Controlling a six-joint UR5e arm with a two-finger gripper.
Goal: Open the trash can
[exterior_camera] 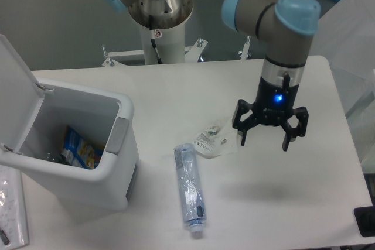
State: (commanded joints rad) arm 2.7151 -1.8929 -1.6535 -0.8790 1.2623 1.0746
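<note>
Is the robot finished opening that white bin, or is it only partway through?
It looks finished. The trash can stands with its lid swung up and back, so you can see a blue wrapper inside. The hand is open, holds nothing, and hangs over the table well to the bin's side, past a crushed plastic bottle and a crumpled clear packet. Nothing seems left to do.
</note>
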